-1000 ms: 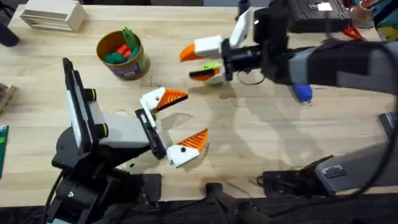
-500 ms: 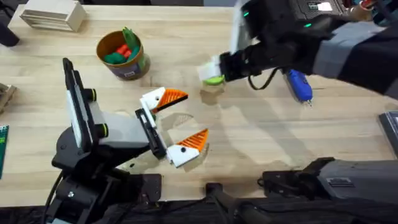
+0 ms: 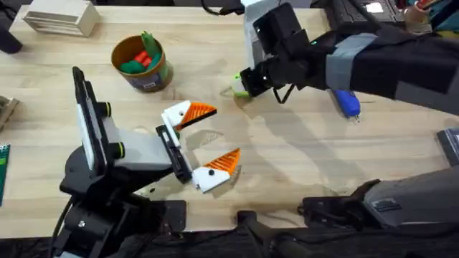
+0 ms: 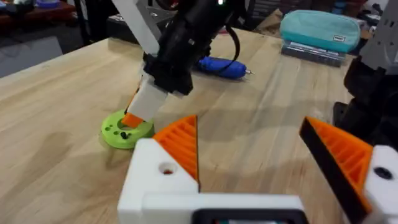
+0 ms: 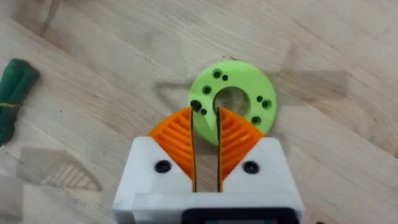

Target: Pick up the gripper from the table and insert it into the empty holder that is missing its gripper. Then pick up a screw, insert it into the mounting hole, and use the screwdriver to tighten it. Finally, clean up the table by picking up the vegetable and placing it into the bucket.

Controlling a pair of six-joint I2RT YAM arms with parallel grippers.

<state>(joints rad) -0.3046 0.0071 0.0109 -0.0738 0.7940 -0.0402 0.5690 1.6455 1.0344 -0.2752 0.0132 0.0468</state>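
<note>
My right gripper points straight down at a lime-green ring disc. It is shut but for a thin slit, and its tips touch the disc's rim. Dark spots sit in the disc's small holes; I cannot tell if they are screws. A dark green vegetable lies on the wood beside the disc. The blue screwdriver lies to the right of the disc. The bucket stands at the back left with green and orange-red toys inside. My left gripper rests open and empty. The loose gripper and the holder are out of view.
A slatted wooden block sits at the back left corner. Dark equipment lies at the back right, and a teal case lies beyond the screwdriver. Bare wood stretches between the left gripper and the screwdriver.
The right arm swung from lying sideways with open fingers to pointing down over the lime disc, and its fingers closed. The left arm has not moved.
</note>
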